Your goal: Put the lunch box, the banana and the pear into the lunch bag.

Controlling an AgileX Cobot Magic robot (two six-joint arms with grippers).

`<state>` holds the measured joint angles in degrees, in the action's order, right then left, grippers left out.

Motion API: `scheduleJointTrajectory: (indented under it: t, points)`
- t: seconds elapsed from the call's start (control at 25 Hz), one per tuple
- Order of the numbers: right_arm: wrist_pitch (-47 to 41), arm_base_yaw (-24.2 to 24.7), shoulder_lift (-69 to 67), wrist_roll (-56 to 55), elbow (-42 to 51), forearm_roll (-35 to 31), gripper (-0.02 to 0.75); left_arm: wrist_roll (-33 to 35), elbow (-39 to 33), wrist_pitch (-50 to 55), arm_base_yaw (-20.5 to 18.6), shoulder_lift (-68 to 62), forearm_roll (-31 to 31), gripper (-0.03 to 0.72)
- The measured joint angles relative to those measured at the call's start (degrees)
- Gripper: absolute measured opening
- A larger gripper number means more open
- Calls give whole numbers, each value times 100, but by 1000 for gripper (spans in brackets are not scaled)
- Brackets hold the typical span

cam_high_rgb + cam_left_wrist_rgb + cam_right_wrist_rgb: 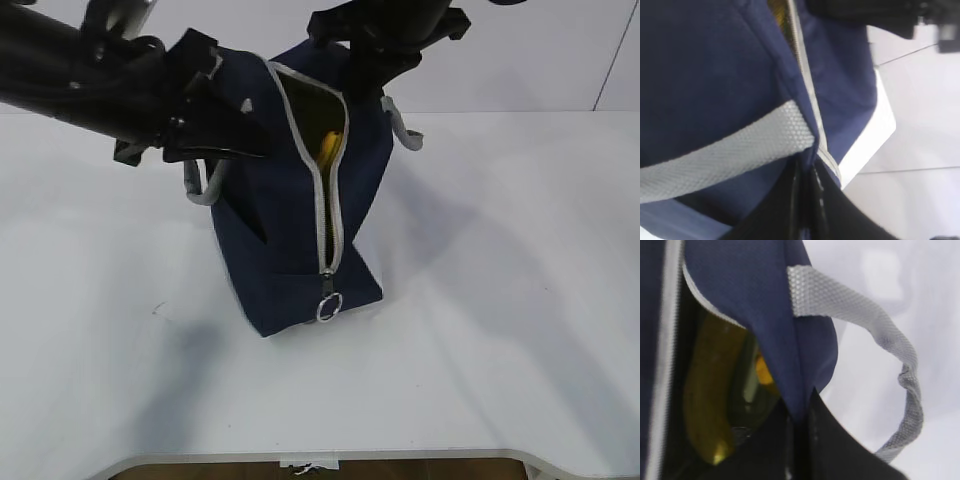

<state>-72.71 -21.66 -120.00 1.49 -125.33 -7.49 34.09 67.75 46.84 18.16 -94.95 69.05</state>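
The navy lunch bag [290, 230] stands on the white table with its grey zipper open at the top. Its ring pull [329, 307] hangs at the near end. My left gripper [250, 150] is shut on the bag's left rim, the fabric pinched beside a grey handle [730, 150] between its fingers [807, 170]. On the right rim my right gripper [375, 85] is also shut, clamped on blue cloth [800, 410]. The yellow banana [705, 390] lies inside the opening [328, 145]. A small orange patch [762, 369] beside it is too blurred to name. The lunch box and the pear are hidden.
Grey webbing handles hang off both sides of the bag [205, 185] [405, 125]. Bare white tabletop [520, 300] lies around the bag, and the table's front edge [320, 460] runs along the bottom of the exterior view.
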Motion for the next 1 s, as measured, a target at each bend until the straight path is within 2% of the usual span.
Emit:
scheduleJointTrajectory:
  t: [0.24,0.36,0.4,0.48,0.52,0.56,0.6,0.64,0.76,1.0]
  points:
    - [-13,0,61,-82,0,52,2,180,0,-146,100,-239,388,6]
    - [-13,0,61,-82,0,-50,20,177,0,-158,100,-252,402,50]
    - [-13,0,61,-93,0,-90,50,177,0,-158,100,-252,402,92]
    - [12,0,72,-103,-25,-160,173,182,0,-158,100,-252,324,211]
    - [12,0,71,-103,-25,-160,200,182,0,-158,100,-252,294,263]
    - [32,0,84,-149,-35,-175,344,182,0,-158,100,-227,234,318]
    - [27,0,84,-149,-35,-186,344,191,0,-158,100,-170,158,359]
    - [27,0,109,-149,-35,-186,477,191,0,-158,100,-113,61,382]
    - [36,0,215,-149,-35,-273,537,191,0,-99,100,173,-263,415]
    - [48,0,815,-149,141,-294,536,195,0,541,-36,600,-773,424]
